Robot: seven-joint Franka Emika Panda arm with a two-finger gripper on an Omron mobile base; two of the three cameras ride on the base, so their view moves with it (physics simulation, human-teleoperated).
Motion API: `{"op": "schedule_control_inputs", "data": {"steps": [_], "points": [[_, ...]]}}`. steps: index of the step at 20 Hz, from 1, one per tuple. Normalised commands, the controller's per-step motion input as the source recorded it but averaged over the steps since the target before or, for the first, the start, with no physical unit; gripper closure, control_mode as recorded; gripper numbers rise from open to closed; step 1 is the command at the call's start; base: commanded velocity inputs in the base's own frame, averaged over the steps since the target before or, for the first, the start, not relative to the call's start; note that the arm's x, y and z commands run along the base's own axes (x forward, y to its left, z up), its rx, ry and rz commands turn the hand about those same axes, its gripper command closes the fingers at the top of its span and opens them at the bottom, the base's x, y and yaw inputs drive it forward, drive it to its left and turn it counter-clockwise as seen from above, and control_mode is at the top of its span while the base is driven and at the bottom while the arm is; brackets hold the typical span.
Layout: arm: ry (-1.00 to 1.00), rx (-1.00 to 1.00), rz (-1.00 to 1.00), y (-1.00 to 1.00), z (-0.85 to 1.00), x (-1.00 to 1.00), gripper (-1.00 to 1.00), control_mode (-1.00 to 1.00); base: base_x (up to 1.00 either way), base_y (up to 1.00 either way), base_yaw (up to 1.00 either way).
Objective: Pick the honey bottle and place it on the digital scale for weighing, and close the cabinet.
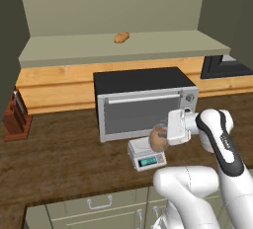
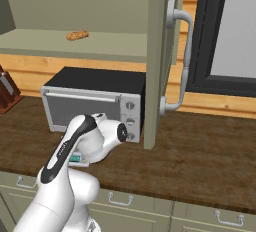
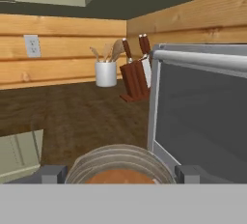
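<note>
From the left base view, a dark wooden counter (image 1: 59, 154) runs across the room, backed by pale wood planks. A silver toaster oven (image 1: 143, 102) with a black top stands on it. Just in front of the oven sits the small white scale (image 1: 144, 157), its teal display facing forward. The brown honey bottle (image 1: 158, 138) is right above the scale's platform, held sideways by the gripper (image 1: 167, 133) of the white arm; whether the bottle touches the scale cannot be told. Above, the cabinet shelf (image 1: 123, 47) lies open, with a small bread-like lump (image 1: 121, 37) on it. A knife block (image 1: 17, 117) stands at the far left.

From the right base view, the cabinet door (image 2: 162, 61) stands open, edge-on, with its silver bar handle (image 2: 184, 61) (a dark-framed window (image 2: 225, 36) is beside it). The arm hides most of the scale (image 2: 79, 159).

In the hand view, the bottle (image 3: 120, 167) sits between the two finger tips (image 3: 52, 174), which are clamped on its sides. Beyond are the oven's glass door (image 3: 202, 117), the knife block (image 3: 135, 76), a white utensil pot (image 3: 106, 71) and a wall socket (image 3: 33, 45).
</note>
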Motion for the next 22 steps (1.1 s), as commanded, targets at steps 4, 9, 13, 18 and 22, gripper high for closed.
{"op": "schedule_control_inputs", "data": {"steps": [4, 9, 13, 18, 22], "points": [[0.00, 0.00, 0.00, 0.03, -0.30, 0.01, 1.00, -1.00, 0.00, 0.00, 0.00], [0.00, 0.00, 0.00, 0.00, -0.13, 0.00, 1.00, -1.00, 0.00, 0.00, 0.00], [0.00, 0.00, -0.02, 0.14, -0.22, 0.07, 1.00, -1.00, 0.00, 0.00, 0.00], [0.00, 0.00, -0.08, 0.24, -0.16, 0.24, 1.00, -1.00, 0.00, 0.00, 0.00], [0.00, 0.00, -0.09, 0.24, -0.21, 0.07, 1.00, -1.00, 0.00, 0.00, 0.00]]}}
